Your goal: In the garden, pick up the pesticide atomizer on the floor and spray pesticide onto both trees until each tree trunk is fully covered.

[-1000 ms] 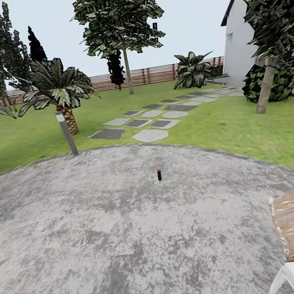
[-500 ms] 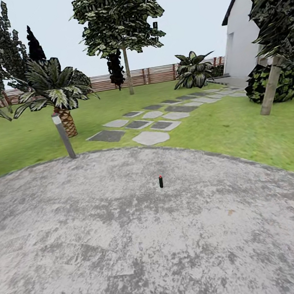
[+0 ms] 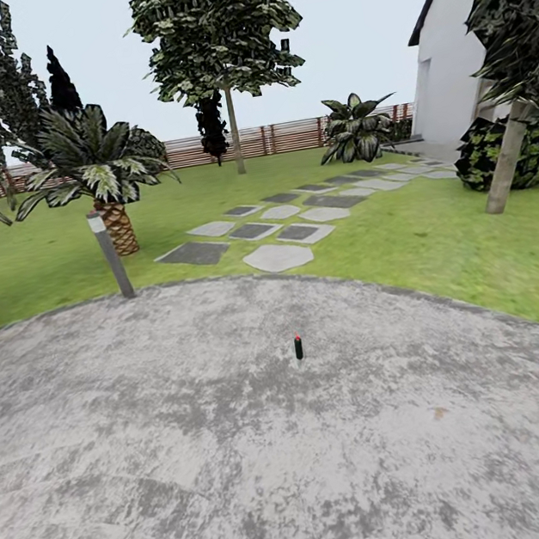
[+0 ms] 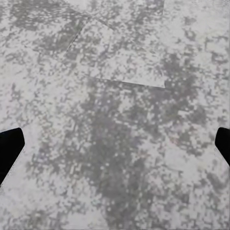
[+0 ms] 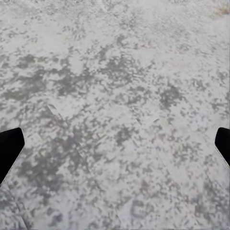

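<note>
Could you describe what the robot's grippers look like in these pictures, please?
Little of them shows. In the left wrist view, the left gripper appears as two plain black jaws, one at each side edge, with angled ends. The right gripper looks the same in the right wrist view. No cables, markings or other colours can be seen, and the arms themselves cannot be described.

No readable text, label, brand, number or sign anywhere. The small dark bottle [image 3: 298, 347] on the paving is too small to show any label.

Mottled grey paved floor [image 3: 245, 447]; small dark red-capped atomizer [image 3: 298, 347] upright mid-patio.
</note>
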`<state>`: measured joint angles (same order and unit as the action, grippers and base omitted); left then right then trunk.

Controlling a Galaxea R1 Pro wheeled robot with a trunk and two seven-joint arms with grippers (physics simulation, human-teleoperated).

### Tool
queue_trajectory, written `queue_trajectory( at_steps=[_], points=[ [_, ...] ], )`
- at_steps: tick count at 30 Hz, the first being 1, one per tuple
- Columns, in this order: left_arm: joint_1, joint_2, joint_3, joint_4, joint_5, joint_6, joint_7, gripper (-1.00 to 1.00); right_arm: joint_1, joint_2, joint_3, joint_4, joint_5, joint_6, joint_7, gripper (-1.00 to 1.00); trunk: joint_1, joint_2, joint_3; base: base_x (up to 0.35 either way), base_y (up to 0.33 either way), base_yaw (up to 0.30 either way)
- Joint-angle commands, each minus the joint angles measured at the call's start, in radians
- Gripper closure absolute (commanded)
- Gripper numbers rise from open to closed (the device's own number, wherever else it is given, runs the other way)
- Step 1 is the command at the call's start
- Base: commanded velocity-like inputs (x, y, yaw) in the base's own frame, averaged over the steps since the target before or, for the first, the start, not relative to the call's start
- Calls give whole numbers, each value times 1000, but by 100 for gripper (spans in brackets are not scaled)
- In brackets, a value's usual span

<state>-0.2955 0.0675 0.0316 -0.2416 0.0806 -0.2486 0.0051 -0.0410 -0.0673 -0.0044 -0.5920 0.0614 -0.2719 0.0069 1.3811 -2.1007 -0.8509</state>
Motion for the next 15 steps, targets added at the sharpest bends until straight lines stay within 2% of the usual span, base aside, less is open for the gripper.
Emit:
queue_trajectory(
  at_steps=[1,15],
  points=[
    [-1,0,-1,1,8,-3,0,-100,0,0,-1,0,6,-3,1,-100,0,0,-1,341,0,0],
    [-1,0,-1,1,8,-3,-1,-100,0,0,0,0,6,-3,1,-100,0,0,-1,341,0,0]
  ],
)
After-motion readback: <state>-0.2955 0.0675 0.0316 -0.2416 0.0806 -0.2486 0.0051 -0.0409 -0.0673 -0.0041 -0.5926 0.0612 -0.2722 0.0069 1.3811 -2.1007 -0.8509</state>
